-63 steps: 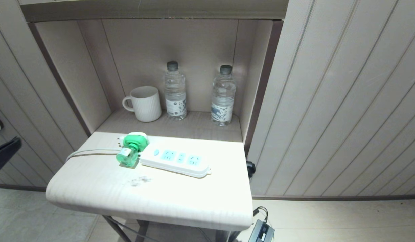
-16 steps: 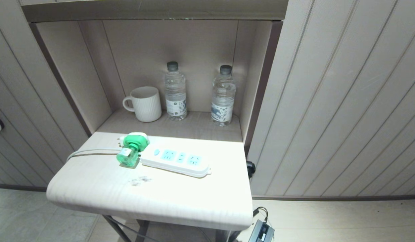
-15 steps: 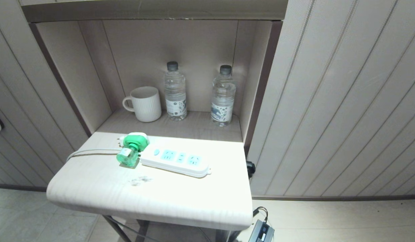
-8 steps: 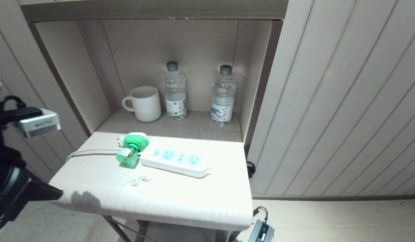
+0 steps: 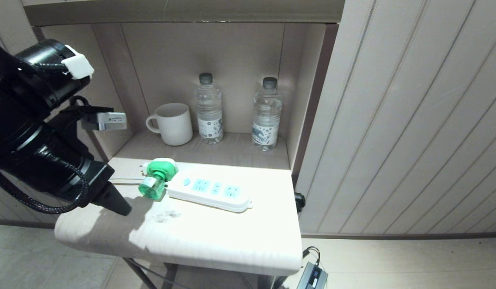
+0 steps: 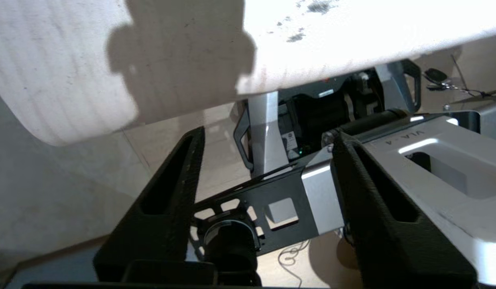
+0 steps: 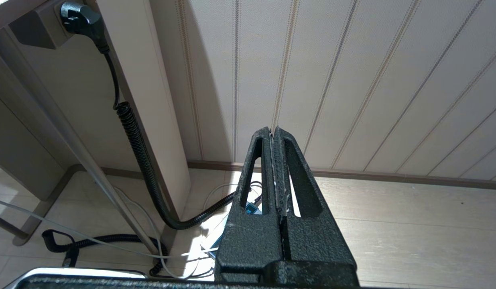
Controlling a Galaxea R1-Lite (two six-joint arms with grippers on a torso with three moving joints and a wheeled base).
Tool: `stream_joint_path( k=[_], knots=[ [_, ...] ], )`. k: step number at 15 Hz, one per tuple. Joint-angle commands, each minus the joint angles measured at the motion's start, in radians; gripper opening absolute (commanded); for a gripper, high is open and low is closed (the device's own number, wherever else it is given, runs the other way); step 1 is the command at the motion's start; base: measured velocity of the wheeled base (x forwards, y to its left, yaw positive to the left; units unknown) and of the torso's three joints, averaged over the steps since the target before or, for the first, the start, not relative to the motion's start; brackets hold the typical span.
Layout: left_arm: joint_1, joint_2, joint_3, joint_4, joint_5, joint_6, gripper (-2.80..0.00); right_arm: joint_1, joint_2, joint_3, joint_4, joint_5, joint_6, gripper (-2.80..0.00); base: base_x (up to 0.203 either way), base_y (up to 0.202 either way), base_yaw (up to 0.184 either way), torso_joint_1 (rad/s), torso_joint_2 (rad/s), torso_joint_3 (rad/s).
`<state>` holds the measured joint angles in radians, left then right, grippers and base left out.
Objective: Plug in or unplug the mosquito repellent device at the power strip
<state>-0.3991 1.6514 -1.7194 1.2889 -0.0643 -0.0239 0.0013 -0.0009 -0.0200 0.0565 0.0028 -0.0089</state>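
The mosquito repellent device [image 5: 153, 181], a green bottle under a white and green cap, lies tilted on the table [image 5: 216, 237] against the left end of the power strip [image 5: 210, 192]. It sits over the white cord, outside the blue sockets. My left gripper [image 5: 118, 205] hovers over the table's front left corner, a short way left of the device. In the left wrist view this left gripper [image 6: 268, 138] is open and empty, below the table's edge [image 6: 71, 60]. My right gripper [image 7: 273, 130] is shut and parked low, facing the panelled wall.
A white mug [image 5: 171, 123] and two water bottles [image 5: 210, 108] [image 5: 267, 114] stand in the niche behind the table. A black coiled cable [image 7: 139, 156] hangs from a wall plug under the table. A dark adapter [image 5: 312, 277] lies on the floor.
My left arm has swung in from the left edge and up to the table's front left corner, throwing a shadow on the top. Device, strip, mug and bottles have not moved.
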Motion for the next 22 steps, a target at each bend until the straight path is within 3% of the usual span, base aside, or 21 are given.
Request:
stream_joint_path(
  k=[1, 7, 10, 22],
  knots=[
    [-0.001, 0.071, -0.04, 0.014, 0.016, -0.002, 0.0, 0.0, 0.001, 0.0, 0.0, 0.0, 0.0, -2.8, 0.0, 0.0, 0.0, 0.0, 0.0, 0.0],
    [0.0, 0.194, -0.097, -0.079, 0.112, -0.002, 0.0, 0.0, 0.001, 0.0, 0.0, 0.0, 0.0, -2.8, 0.0, 0.0, 0.0, 0.0, 0.0, 0.0],
    [0.005, 0.246, -0.152, -0.102, 0.121, -0.002, 0.0, 0.0, 0.001, 0.0, 0.0, 0.0, 0.0, -2.8, 0.0, 0.0, 0.0, 0.0, 0.0, 0.0],
    [0.028, 0.294, -0.165, -0.133, 0.143, 0.004, 0.0, 0.0, 0.001, 0.0, 0.0, 0.0, 0.0, -2.8, 0.0, 0.0, 0.0, 0.0, 0.0, 0.0]
  ],
)
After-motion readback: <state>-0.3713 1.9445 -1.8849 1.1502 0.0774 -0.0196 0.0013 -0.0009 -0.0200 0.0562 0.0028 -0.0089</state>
